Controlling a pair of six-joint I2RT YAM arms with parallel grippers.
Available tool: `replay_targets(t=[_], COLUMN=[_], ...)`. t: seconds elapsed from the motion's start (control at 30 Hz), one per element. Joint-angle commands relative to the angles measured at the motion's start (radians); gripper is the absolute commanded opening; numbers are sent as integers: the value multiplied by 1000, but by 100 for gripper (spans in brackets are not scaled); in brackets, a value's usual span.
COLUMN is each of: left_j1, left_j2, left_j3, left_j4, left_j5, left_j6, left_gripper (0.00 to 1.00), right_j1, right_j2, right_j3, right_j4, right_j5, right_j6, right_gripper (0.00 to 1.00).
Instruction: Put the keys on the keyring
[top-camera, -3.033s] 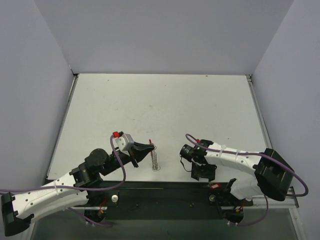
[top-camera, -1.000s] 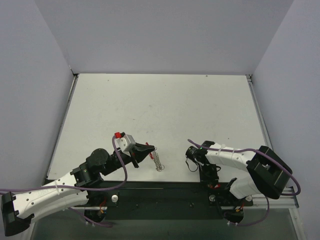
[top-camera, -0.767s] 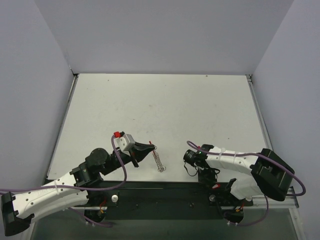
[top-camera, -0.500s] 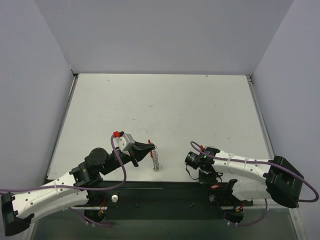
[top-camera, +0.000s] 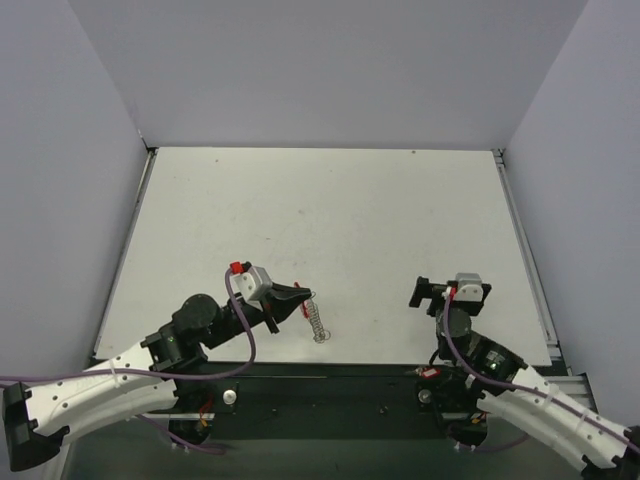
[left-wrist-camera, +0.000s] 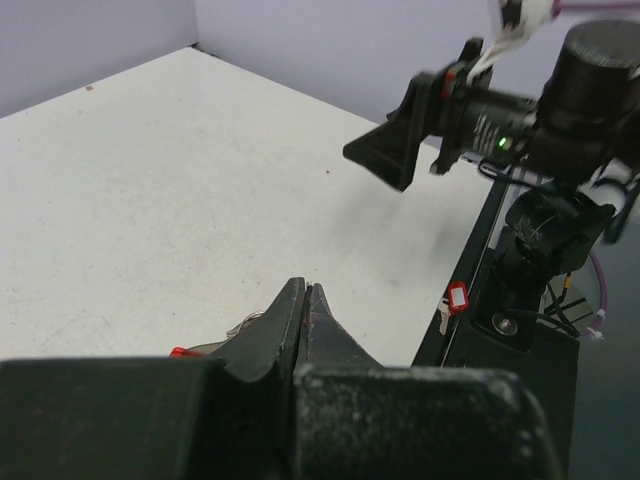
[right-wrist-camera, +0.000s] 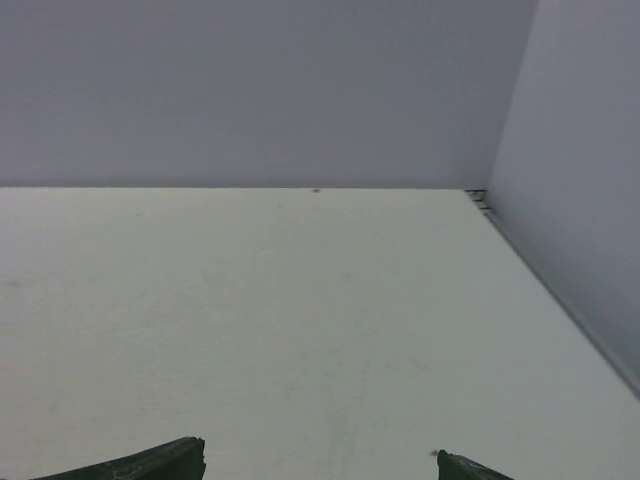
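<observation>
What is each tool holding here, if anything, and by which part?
The left tool is shut on the red keyring, apparently at its end, with a metal coil trailing from it. The right tool is open and holds nothing.

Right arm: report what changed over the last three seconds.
The right arm swung outward to its right, away from the keys, and the right end effector opened, empty. The left end effector stayed shut on the keyring, its metal coil dangling in nearly the same spot.

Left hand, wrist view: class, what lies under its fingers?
Under the left hand, a sliver of red keyring and a glint of the silver coil show; the hand's body covers the rest.
</observation>
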Motion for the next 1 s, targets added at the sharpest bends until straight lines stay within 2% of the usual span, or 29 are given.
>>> replay_targets(t=[0.0, 0.03, 0.07, 0.1, 0.13, 0.17, 0.2, 0.23, 0.27, 0.3, 0.33, 0.37, 0.43, 0.47, 0.5, 0.57, 0.67, 0.97], left_j1=[8, 7, 8, 7, 8, 8, 8, 8, 8, 10, 10, 10, 10, 10, 13, 11, 13, 14], left_j2=[25, 34, 55, 65, 74, 91, 98, 108, 124, 132, 141, 154, 163, 166, 167, 167, 172, 258], left_j3=[58, 62, 67, 73, 84, 89, 92, 96, 99, 105, 110, 125, 136, 142, 144, 153, 158, 205], left_j4=[71, 70, 68, 67, 68, 74, 79, 94, 99, 99, 93, 85, 72, 70, 70, 65, 67, 51], left_j5=[18, 18, 41, 50, 59, 68, 76, 93, 99, 98, 101, 104, 102, 102, 99, 94, 75, 61], left_j6=[0, 0, 0, 0, -4, -7, -10, -12, -10, -10, -6, -3, 7, 8, 10, 14, 16, 51], left_gripper=[0, 0, 0, 0, 0, 0, 0, 0, 0, 0, 0, 0, 0, 0, 0, 0, 0, 0], right_j1=[-166, -213, -317, -399, -468, -591, -644, -689, -741, -795, -795, -792, -787, -797, -806, -784, -789, -800], right_j2=[-251, -280, -274, -249, -207, -84, -5, 81, 270, 378, 485, 690, 883, 998, 1038, 982, 1014, 984], right_j3=[-462, -523, -565, -577, -567, -549, -526, -531, -539, -535, -518, -513, -466, -446, -411, -363, -360, -311], right_j4=[729, 835, 901, 917, 926, 923, 943, 1107, 1205, 1289, 1465, 1585, 1800, 1808, 1810, 1666, 1702, 1582], right_j5=[-15, -147, -187, -232, -373, -425, -456, -484, -590, -617, -634, -678, -644, -643, -656, -643, -642, -596], right_j6=[-630, -632, -625, -590, -542, -531, -516, -468, -436, -404, -390, -426, -430, -417, -437, -433, -449, -408], right_gripper=[100, 100, 100, 100, 100, 100, 100, 100, 100, 100, 100, 100, 100, 100, 100, 100, 100, 100])
